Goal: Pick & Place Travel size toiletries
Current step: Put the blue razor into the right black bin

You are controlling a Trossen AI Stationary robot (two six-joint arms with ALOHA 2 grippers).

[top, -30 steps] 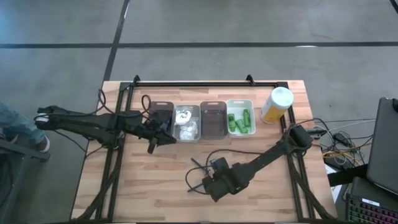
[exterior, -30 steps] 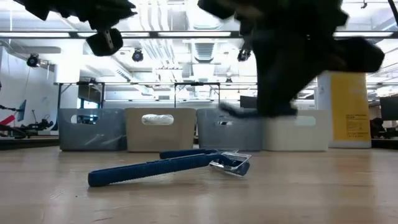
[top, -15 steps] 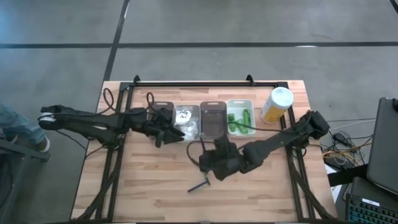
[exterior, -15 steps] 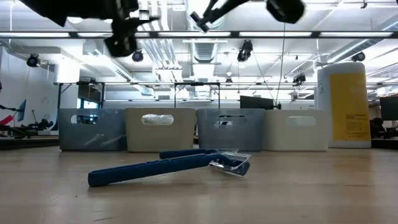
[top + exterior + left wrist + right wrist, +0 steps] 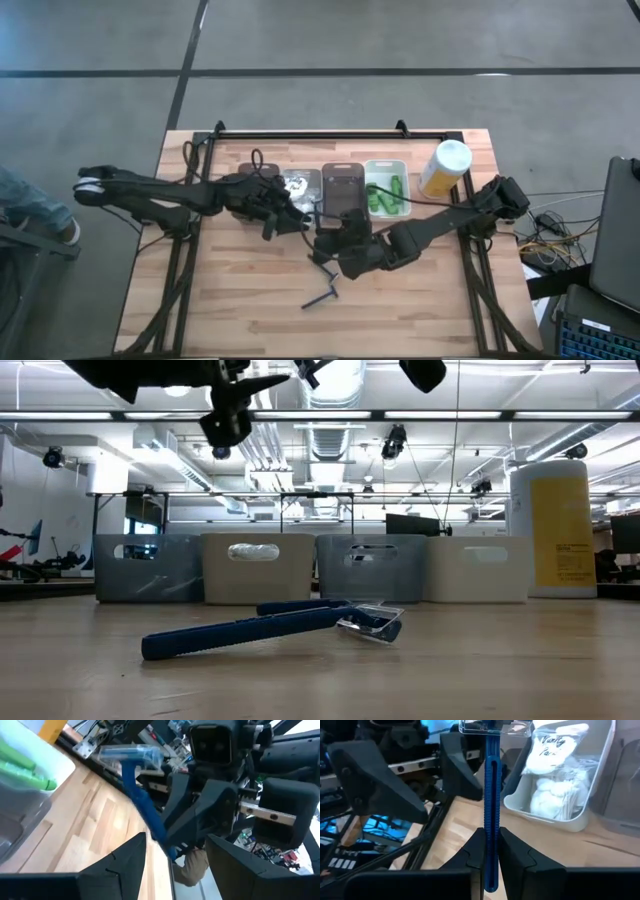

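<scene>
Razor (image 5: 490, 805) stood clamped lengthwise in the right gripper (image 5: 489, 851), head pointing toward the packet bin (image 5: 560, 820); left gripper (image 5: 175, 865), jaws apart, hovered just beside.

I am observing a yellow canister (image 5: 443, 168) with a white lid standing upright at the table's (image 5: 240, 310) far right corner, just beside the row of four bins (image 5: 343, 192). A laptop (image 5: 615, 232) is sitting off-table, right.
</scene>
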